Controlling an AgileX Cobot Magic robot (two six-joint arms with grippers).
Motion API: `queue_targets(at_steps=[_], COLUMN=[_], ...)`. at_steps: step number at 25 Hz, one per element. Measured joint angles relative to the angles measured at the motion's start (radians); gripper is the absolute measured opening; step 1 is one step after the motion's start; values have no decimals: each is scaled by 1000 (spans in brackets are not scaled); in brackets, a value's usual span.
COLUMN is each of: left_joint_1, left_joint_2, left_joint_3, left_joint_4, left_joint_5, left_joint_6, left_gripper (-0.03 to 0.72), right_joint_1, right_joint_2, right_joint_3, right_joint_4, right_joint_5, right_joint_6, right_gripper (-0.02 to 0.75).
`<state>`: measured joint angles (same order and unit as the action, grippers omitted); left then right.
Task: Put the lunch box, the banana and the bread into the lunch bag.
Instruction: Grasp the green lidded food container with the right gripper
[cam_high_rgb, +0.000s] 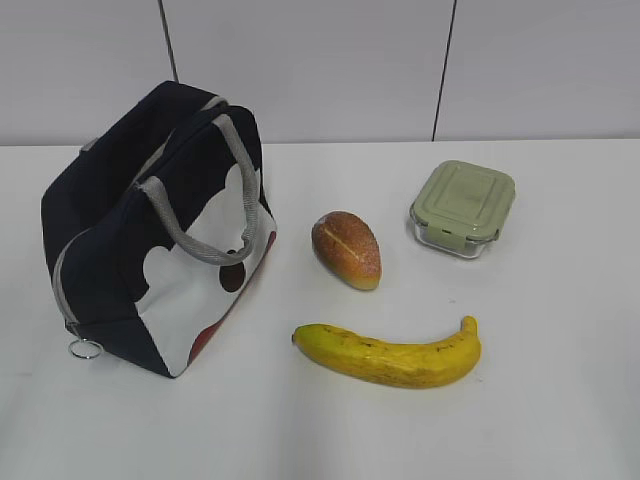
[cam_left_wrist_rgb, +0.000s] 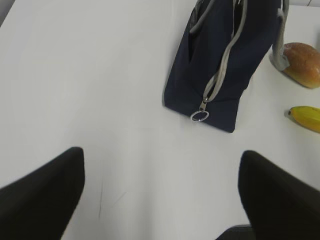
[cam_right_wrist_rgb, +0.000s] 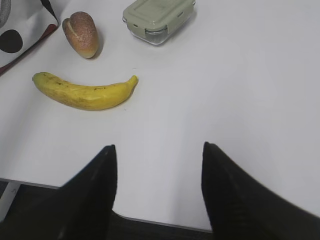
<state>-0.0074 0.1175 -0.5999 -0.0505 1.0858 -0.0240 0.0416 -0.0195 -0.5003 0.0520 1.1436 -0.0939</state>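
White worktop fills the scene, with a pale wall behind it. On the left stands the lunch bag, dark blue with a white side and grey handles. Its zipper looks open, and the ring pull hangs low at the end that faces the left arm. Just beside the bag lies the bread. Behind it and to the right sits the lunch box with its green lid on. The banana lies nearest the front, apart from the others.

Nothing is in the bag yet, so the job looks to be at its very start. I think the bag is already open.

Both arms hang back near the front edge, well above bare worktop. The left gripper's jaws stand wide apart and hold nothing. The right gripper is partly spread and empty too, and it points toward the banana.
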Motion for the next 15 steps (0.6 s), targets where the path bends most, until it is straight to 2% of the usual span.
queue_targets(at_steps=[6, 15], left_joint_1=[0, -24], left_joint_2=[288, 749], left_joint_3=[-154, -469], left_joint_4=[-26, -190], left_joint_5=[-59, -75], left_joint_6=[12, 120], left_gripper=[577, 560], right_joint_1=[0, 0], right_joint_2=[0, 0], right_joint_3=[0, 0], right_joint_4=[0, 0], right_joint_5=[0, 0], right_joint_6=[1, 1], right_gripper=[404, 404])
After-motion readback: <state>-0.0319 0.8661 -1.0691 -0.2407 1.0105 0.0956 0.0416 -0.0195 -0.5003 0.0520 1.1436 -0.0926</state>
